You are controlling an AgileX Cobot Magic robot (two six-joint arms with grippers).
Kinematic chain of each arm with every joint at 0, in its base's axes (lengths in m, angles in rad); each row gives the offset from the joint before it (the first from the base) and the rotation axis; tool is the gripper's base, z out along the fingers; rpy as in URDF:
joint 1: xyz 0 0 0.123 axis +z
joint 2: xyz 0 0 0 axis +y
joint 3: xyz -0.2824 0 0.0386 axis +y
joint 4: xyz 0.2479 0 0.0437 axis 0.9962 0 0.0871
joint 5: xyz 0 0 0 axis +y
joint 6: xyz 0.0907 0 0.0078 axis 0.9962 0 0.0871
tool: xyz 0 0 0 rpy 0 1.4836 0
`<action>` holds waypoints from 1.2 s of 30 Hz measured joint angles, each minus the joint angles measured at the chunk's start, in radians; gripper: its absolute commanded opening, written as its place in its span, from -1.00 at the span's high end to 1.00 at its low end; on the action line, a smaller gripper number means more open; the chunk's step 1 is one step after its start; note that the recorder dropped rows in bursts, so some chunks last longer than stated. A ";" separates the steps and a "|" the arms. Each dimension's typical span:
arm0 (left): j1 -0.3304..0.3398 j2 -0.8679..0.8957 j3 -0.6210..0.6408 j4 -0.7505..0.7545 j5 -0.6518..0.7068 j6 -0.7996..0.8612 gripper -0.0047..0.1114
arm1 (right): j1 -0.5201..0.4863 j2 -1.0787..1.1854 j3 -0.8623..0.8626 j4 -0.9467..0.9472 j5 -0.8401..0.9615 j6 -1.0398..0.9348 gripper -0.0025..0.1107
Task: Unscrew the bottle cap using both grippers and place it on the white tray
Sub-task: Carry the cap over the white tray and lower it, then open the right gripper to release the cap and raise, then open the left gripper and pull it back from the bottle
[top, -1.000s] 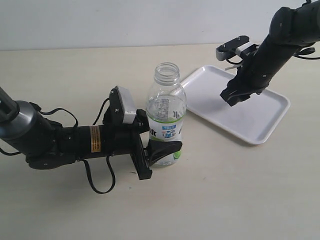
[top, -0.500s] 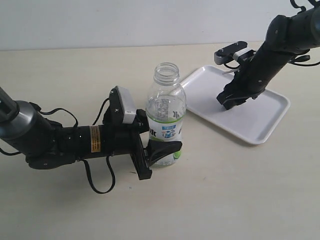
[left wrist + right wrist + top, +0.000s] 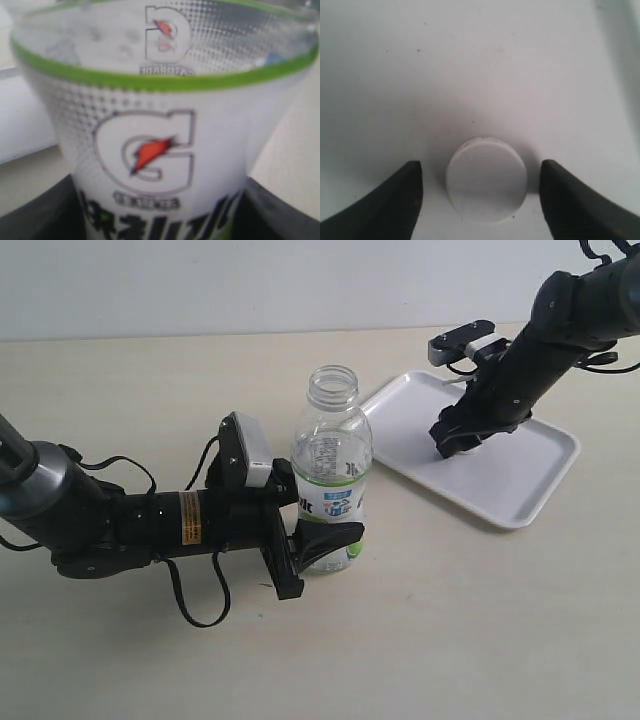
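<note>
The right claw (image 3: 452, 443) has just spread apart over the tray (image 3: 520, 480) at far right, leaving the cap (image 3: 486, 179) lying free on it, so placement looks done. The left claw (image 3: 322, 540) clamps the open bottle (image 3: 332, 455). One cap, one bottle, one tray, two claws.

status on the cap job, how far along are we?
Done: the bottle has a bare neck, and the bottle cap lies flat on the white tray. In hand: the right gripper sits open around the cap, a gap on each side; the left gripper clamps the bottle upright. Left: probably only lifting the right arm clear and letting go of the bottle.
</note>
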 measured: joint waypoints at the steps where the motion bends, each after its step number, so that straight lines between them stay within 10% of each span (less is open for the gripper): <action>1: 0.000 0.000 0.000 0.000 0.000 0.000 0.92 | 0.000 0.000 0.000 0.000 0.000 0.000 -0.29; 15: 0.000 0.000 0.000 0.000 0.000 0.000 0.89 | 0.000 -0.158 0.000 0.000 0.062 0.046 -0.30; 25: 0.000 0.000 0.000 0.027 -0.002 0.000 -0.57 | 0.000 -0.365 0.000 0.030 0.082 0.050 -0.30; 36: 0.000 0.000 0.000 0.031 0.019 0.028 -0.79 | 0.000 -0.397 0.000 0.030 0.090 0.052 -0.30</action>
